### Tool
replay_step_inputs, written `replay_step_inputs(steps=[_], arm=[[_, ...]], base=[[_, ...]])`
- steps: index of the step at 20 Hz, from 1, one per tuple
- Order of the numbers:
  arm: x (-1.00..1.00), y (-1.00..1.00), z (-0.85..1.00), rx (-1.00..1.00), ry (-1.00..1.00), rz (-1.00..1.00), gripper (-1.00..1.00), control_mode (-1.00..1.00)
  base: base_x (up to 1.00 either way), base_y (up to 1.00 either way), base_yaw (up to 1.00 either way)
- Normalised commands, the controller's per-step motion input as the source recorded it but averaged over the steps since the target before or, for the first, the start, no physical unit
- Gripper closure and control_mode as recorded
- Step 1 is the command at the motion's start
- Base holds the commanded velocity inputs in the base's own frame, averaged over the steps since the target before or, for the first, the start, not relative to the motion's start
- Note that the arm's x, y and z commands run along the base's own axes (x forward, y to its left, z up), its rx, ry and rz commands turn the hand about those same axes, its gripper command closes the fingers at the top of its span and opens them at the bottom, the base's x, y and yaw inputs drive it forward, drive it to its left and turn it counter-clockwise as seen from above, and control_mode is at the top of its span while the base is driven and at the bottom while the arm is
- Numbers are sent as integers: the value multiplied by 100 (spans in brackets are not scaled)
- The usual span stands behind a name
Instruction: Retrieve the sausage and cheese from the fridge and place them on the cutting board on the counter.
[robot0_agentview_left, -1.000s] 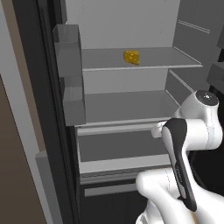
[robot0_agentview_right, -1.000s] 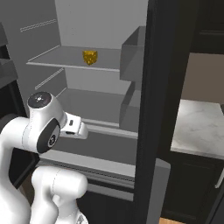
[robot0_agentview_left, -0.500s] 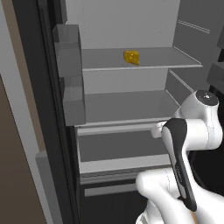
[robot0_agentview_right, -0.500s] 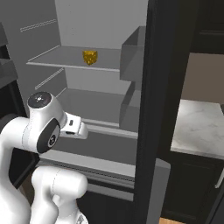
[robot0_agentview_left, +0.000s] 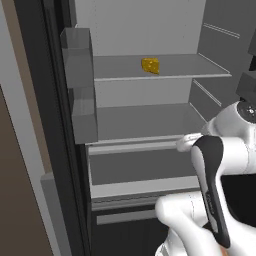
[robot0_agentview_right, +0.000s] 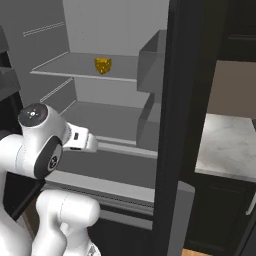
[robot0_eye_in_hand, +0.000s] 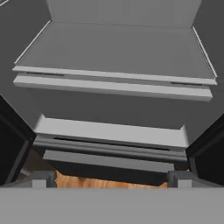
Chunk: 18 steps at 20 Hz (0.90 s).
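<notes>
Matt grey fridge (robot0_agentview_left: 150, 120) shelves; marbled stone counter (robot0_agentview_right: 227, 145).

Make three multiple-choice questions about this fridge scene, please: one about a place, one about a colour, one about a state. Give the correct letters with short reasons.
1. Where is the cheese?
A. On the upper shelf of the fridge
B. In a door bin
C. On the counter

2. What colour is the cheese?
A. White
B. Yellow
C. Red

3. What is the state of the fridge?
A. Closed
B. Open, with the cheese untouched on its shelf
C. Open, with the cheese held by the gripper

Answers:
1. A, because both base views show it lying on the upper shelf, apart from the door bins.
2. B, as it stands out bright yellow against the grey interior.
3. B, since the interior is in full sight and the cheese lies alone, far from the robot arm.
</notes>
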Motion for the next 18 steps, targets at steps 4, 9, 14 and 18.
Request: replay_step_inputs(steps=[4, 9, 14, 18], arm=[[-16, 11, 99, 0, -27, 0, -100, -100], [-2, 4, 100, 0, -13, 0, -100, -100], [13, 0, 90, 0, -6, 0, -100, -100], [36, 3, 41, 0, -1, 9, -100, -100]], base=[[0, 0, 0], [0, 0, 0], [0, 0, 0], [0, 0, 0]])
